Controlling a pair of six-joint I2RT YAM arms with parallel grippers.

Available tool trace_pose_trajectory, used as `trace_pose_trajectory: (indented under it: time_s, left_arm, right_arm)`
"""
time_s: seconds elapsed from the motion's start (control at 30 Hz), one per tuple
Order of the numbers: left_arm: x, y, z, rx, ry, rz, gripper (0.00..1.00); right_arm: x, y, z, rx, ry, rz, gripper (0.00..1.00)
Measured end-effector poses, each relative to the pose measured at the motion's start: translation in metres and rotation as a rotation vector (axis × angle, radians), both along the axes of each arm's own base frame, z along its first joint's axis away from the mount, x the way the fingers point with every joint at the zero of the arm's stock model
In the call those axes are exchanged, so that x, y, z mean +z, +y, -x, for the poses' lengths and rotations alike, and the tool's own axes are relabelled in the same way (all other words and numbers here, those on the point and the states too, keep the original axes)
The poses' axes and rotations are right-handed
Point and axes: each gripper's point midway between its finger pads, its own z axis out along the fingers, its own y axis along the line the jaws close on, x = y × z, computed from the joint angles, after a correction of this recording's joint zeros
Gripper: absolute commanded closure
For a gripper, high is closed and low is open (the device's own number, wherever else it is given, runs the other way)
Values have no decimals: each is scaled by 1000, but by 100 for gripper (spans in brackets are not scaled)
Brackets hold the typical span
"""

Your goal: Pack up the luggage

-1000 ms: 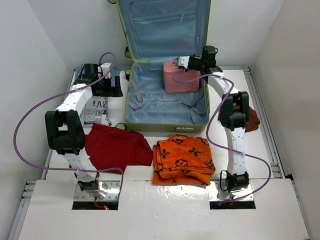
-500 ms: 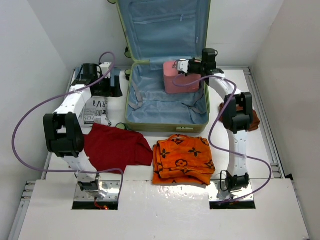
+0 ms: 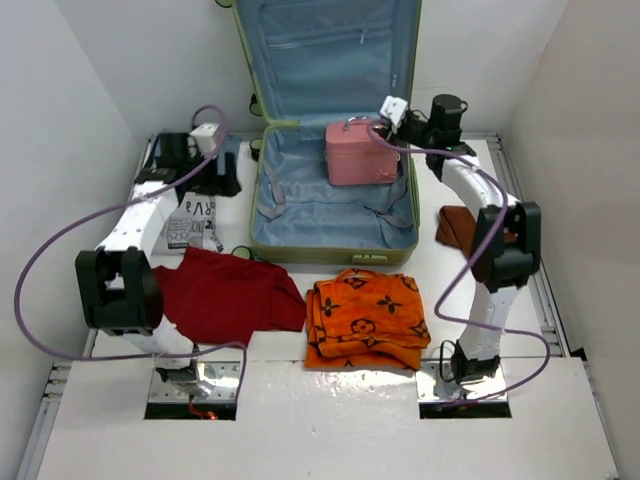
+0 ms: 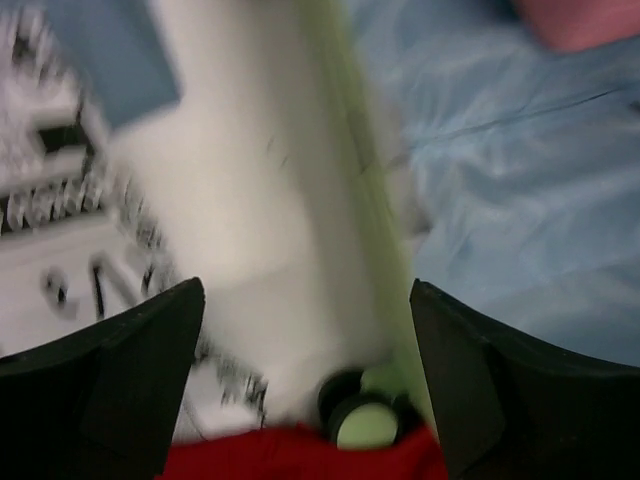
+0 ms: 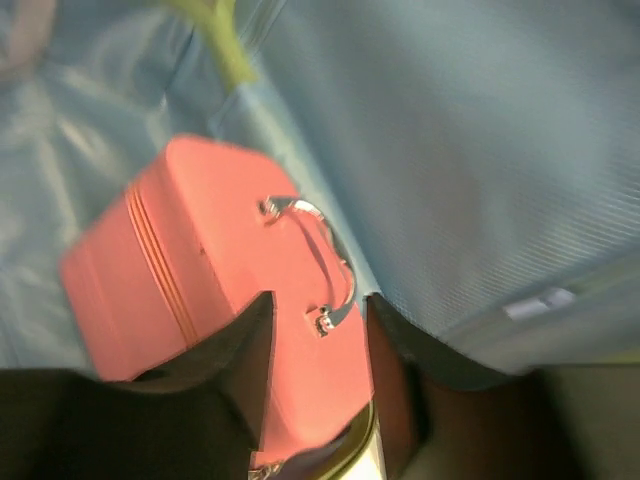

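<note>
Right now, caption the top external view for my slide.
Small pink boxy case inside the open light green hard-shell suitcase, right gripper beside it; orange patterned cloth and red cloth outside.

Bright even light, soft shadows, sharp top view; wrist views blurred, the luggage (image 4: 520, 220) smeared.

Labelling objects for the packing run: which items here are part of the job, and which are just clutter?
Job: luggage; pink case already inside it; probably still to pack: red garment, orange patterned cloth, rust cloth at far right.
Lying about, likely: printed sheet at the left.
</note>
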Motion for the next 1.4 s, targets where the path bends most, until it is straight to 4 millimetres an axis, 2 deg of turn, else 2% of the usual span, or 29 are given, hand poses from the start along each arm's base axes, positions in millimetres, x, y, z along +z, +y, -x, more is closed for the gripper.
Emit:
trace_pose_trajectory:
  time_s: [0.07,0.13,0.17,0.23,0.3,0.4,0.5,0.63,0.7,0.8,0.97,1.17,1.23,1.4]
  left_arm:
    - [-16,27,16,87,48,6,7]
    - [-30,65,31,215,94,4,4]
    - [-32,80,33,264,105,-2,0]
    - [-36,114,35,382,116,-35,0]
    - [-37,132,29,450,133,-91,0]
    - [-41,130,6,480,145,-165,0]
    - [-54,110,-16,473,160,-228,0]
    - [-88,84,-26,477,223,-289,2]
    - [-105,85,-28,515,258,-311,3]
    - [-130,101,-27,613,316,-359,4]
    - [-157,119,-18,718,383,-434,10]
    - [-163,116,-23,709,394,-418,18]
    - [-165,115,-25,698,401,-405,18]
    - [-165,113,-30,669,410,-360,8]
  right_arm:
    - [22,-2,11,-18,21,-57,54]
    - [49,-1,28,-26,48,-126,50]
    - [62,0,35,-27,62,-158,49]
    - [80,1,53,-31,102,-214,48]
    - [86,2,73,-33,149,-252,48]
    - [76,0,97,-47,219,-279,46]
    - [43,-3,115,-73,324,-276,46]
    - [4,-8,127,-123,453,-262,45]
    - [0,-10,128,-140,473,-261,45]
    - [-3,-13,129,-158,487,-259,45]
    - [-8,-14,131,-169,511,-254,45]
    - [-11,-15,132,-180,524,-250,44]
    - [-12,-16,132,-181,526,-249,44]
    - [-14,-16,134,-184,541,-245,44]
